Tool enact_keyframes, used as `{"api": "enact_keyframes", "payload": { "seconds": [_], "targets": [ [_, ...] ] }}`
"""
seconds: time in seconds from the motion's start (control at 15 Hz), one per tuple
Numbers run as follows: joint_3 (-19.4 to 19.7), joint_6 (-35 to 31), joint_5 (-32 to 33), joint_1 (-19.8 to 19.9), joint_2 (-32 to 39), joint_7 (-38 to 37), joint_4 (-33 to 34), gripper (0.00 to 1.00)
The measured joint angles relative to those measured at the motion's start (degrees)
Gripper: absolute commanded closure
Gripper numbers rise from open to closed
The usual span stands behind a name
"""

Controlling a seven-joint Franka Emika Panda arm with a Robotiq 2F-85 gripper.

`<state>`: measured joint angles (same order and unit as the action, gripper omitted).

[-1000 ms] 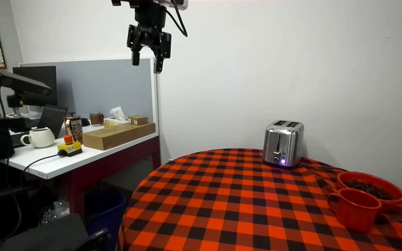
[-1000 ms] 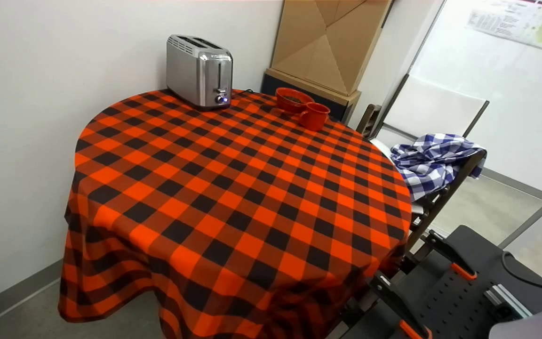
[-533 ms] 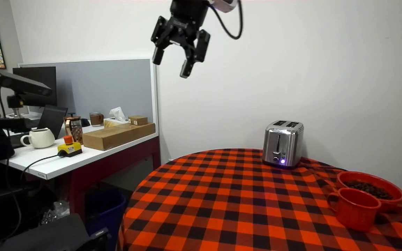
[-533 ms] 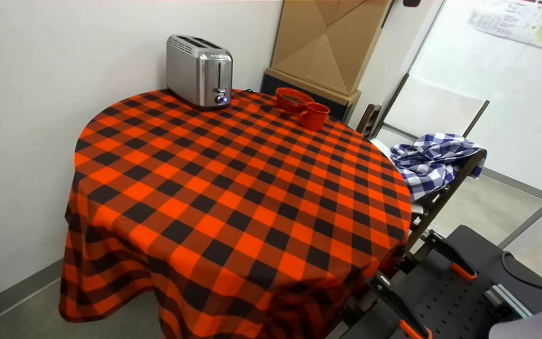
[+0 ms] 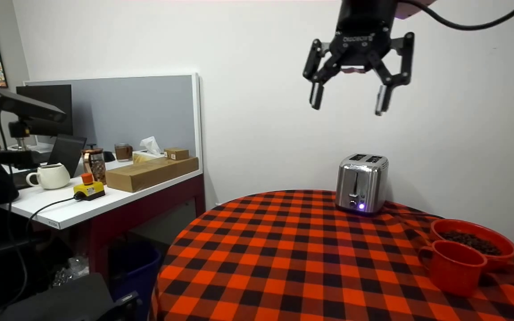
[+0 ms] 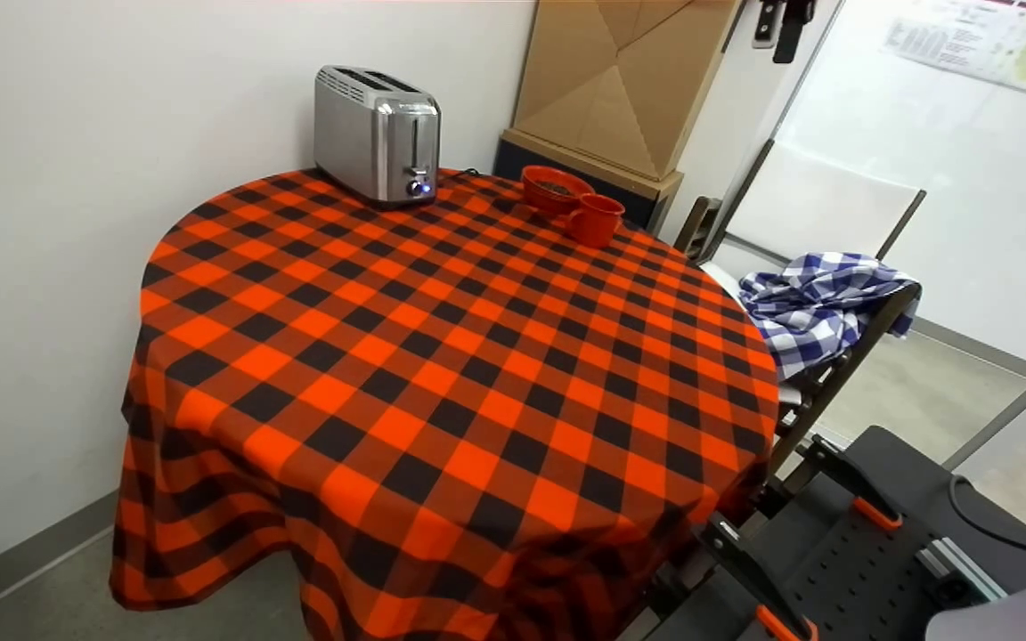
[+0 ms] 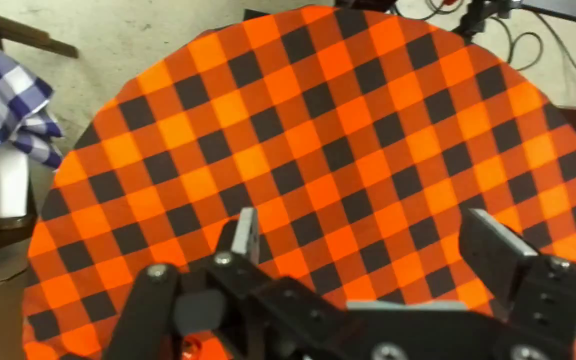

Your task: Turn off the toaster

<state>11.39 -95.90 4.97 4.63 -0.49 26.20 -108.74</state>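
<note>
- Toaster (image 5: 363, 183): silver, upright on the tabletop (image 5: 279, 254), right of centre in an exterior view.
- Light (image 5: 362, 206): lit, bluish violet, low on the toaster's front. Lever (image 5: 354, 195): at the bottom of its track. Slots (image 5: 358, 157): 2, on top.
- Cloth (image 6: 442, 356): red and black check, covering the tabletop and hanging over its edge, centre of the frame in an exterior view.
- Jaws: set wide apart, tips downward, upper right in an exterior view; above the toaster in the frame and well apart from it. In the wrist view they enter from the bottom, with cloth showing between them.
- Cable (image 5: 466, 28): black, curving from above the jaws to the upper right corner.
- Bowl (image 5: 491, 232): red, far right of the frame, holding small dark pieces (image 5: 471, 243).
- Mug (image 5: 458, 269): red, upright, lower right, handle to the left; overlaps the bowl in both exterior views. Contact between the 2: cannot tell.
- Desk (image 5: 83, 206): white, left of the frame, carrying a button box (image 5: 89, 191), a long box (image 5: 152, 173) and a white mug (image 5: 51, 177).
- Chair (image 6: 825, 200): right of the frame, blue and white fabric (image 6: 820, 307) draped on it.
</note>
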Motion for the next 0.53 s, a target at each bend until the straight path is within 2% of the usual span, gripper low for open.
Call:
{"api": "enact_keyframes", "payload": {
  "seconds": [0.33,0.53],
  "targets": [
    [-2.22,-9.62,8.67,0.46,12.49,5.56,9.19,0.00],
    [-3.33,-18.43,11.01,1.37,18.35,8.37,13.43,0.00]
  ]
}}
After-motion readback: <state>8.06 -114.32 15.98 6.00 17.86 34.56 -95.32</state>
